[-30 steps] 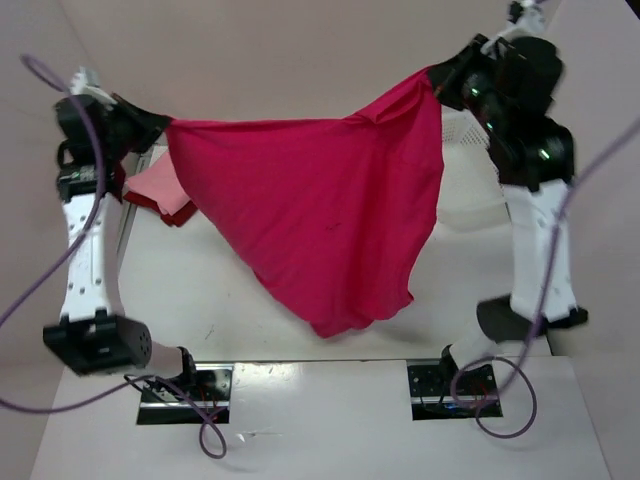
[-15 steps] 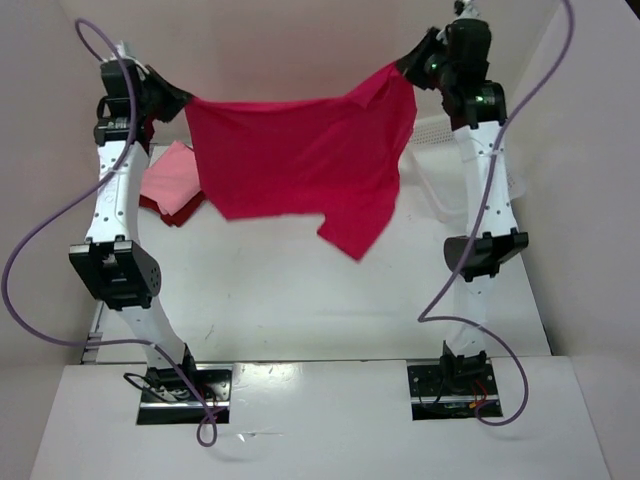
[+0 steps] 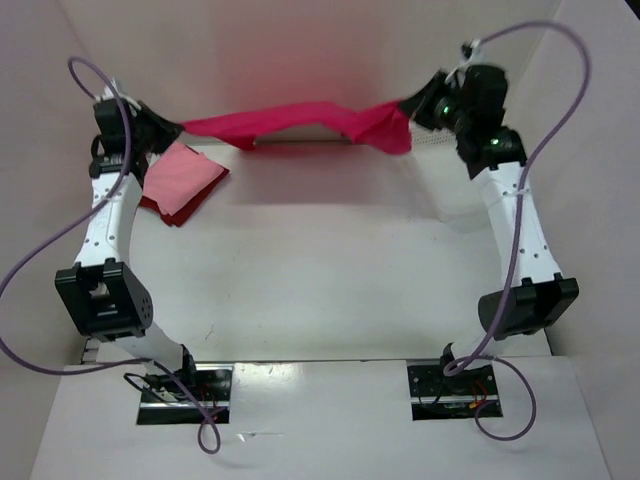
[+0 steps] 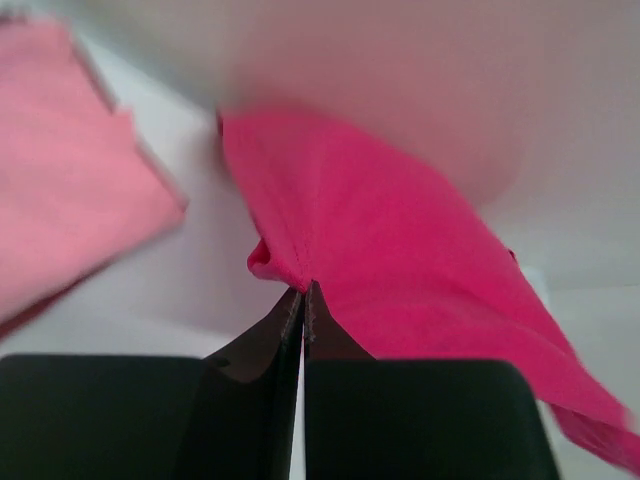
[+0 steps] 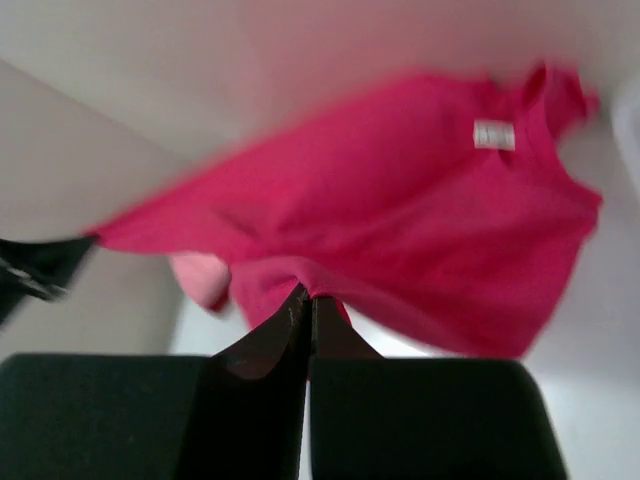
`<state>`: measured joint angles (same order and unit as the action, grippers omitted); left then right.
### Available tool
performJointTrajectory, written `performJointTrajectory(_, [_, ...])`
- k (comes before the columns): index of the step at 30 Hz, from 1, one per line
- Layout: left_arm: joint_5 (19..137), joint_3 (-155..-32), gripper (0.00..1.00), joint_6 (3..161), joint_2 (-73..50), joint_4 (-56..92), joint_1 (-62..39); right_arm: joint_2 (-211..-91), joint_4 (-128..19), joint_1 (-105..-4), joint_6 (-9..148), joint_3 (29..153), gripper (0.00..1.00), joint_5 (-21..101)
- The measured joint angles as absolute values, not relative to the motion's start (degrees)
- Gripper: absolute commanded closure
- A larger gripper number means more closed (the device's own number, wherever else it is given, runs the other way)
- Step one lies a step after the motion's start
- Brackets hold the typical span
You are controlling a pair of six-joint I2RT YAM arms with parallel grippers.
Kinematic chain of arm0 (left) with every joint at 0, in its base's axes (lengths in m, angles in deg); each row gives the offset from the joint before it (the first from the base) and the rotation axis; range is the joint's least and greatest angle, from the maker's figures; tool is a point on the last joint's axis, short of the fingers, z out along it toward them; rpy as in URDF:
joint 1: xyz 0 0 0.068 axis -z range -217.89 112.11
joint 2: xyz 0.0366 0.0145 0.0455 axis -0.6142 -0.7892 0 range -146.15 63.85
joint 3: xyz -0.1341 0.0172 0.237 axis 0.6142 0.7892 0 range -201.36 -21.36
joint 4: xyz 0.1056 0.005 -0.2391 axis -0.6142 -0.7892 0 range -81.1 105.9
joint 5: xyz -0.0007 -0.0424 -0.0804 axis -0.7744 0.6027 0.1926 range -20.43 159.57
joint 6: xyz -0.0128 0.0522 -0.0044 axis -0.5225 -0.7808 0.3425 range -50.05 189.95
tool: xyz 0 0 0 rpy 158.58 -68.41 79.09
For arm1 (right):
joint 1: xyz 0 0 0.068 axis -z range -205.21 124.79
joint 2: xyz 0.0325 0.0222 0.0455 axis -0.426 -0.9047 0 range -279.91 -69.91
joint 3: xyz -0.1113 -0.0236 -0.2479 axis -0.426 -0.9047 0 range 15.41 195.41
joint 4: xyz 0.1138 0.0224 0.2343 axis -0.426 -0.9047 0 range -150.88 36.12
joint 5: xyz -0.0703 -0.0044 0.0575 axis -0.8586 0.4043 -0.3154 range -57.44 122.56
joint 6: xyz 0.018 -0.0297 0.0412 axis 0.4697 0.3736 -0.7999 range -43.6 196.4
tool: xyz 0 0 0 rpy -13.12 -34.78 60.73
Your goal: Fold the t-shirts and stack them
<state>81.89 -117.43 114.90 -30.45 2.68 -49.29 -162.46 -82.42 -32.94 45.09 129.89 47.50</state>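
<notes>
Shirts, three: magenta shirt (image 3: 300, 118) clamped by left tool (image 3: 175, 127), right tool (image 3: 410, 103); pink shirt (image 3: 180, 178) tops red shirt (image 3: 158, 210)

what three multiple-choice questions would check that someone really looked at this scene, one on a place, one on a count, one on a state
1. Where does the light pink shirt lie?
A. on the dark red shirt, at the far left of the table
B. in the middle of the table
C. beside the right arm's base

2. How many shirts are in view?
A. two
B. three
C. five

3. How do the left hand and the right hand stand?
A. both open and empty
B. both shut on the magenta shirt
C. only the left one holds cloth

Answers:
1 A, the top view shows pink cloth lying over dark red at the far left.
2 B, one magenta, one light pink and one dark red can be counted.
3 B, each wrist view shows closed fingers pinching magenta cloth, which hangs strung between the arms.
</notes>
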Motion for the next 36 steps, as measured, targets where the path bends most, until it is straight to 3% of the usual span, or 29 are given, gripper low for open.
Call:
performJointTrajectory(7, [81.9, -89.3, 0.98, 113.9, -24.4, 6.6, -48.6, -158.5, -82.6, -32.9, 46.4, 88.1, 1.00, 47.3])
performJointTrajectory(14, [80.0, -73.0, 0.98, 112.2, -18.5, 5.5, -48.2, -145.3, -84.1, -32.9, 42.5, 65.6, 1.00, 47.8])
performJointTrajectory(21, [79.5, -63.8, 0.98, 112.0, -10.1, 3.0, -48.2, -127.2, -86.7, -32.9, 33.6, 54.1, 1.00, 51.2])
performJointTrajectory(28, [79.9, -61.2, 0.98, 112.0, -2.0, -3.9, -50.5, -111.7, -97.3, -34.3, 26.1, 52.3, 1.00, 51.2])
performJointTrajectory(36, [82.7, -61.2, 0.97, 112.2, -1.5, -8.1, -50.9, -109.7, -101.8, -38.8, 20.2, 52.4, 1.00, 49.2])
